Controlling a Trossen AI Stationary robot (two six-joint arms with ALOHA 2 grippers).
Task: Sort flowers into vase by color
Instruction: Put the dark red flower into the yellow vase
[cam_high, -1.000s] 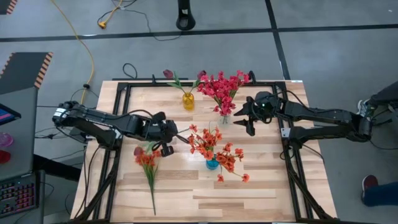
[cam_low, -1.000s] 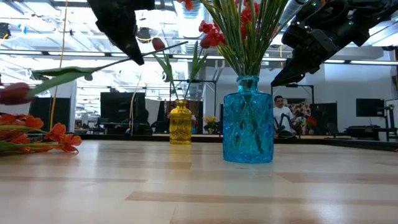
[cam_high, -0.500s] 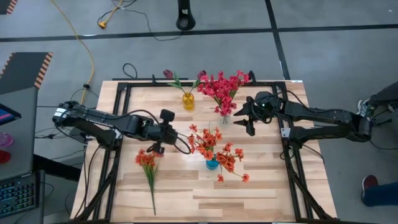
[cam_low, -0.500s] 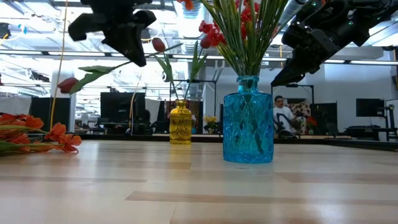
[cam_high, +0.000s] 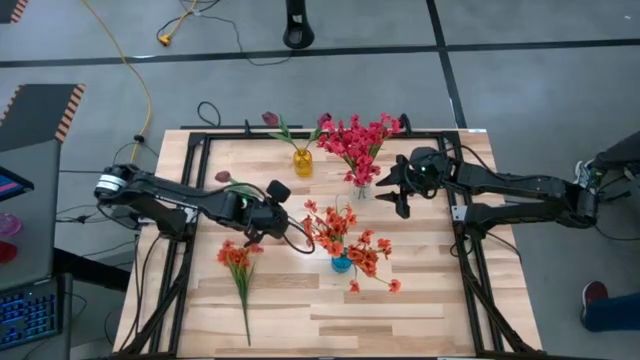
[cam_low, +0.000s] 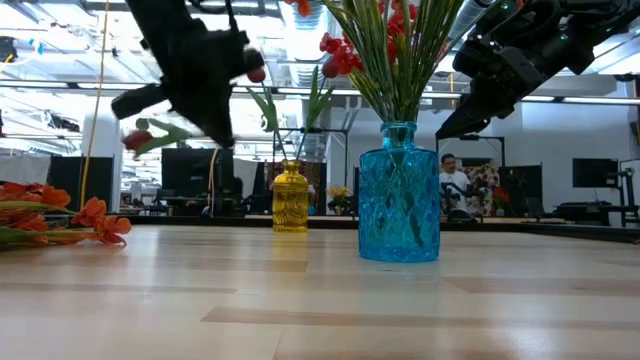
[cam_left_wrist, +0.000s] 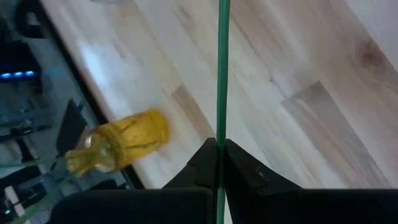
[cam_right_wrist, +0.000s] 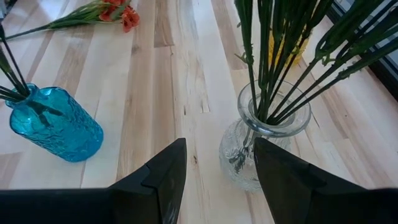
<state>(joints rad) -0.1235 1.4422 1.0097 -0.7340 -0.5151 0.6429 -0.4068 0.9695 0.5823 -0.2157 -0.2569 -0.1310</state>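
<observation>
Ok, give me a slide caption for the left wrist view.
Left end effector shut on a thin green flower stem, above the wooden table near the yellow vase.

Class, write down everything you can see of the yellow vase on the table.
The yellow vase is small, amber and glassy, with a textured body and narrow neck. It stands upright near the table's far edge, beside the clear vase but apart from it. Two green-stemmed flowers with dark maroon buds lean out of it. No claw touches it.
</observation>
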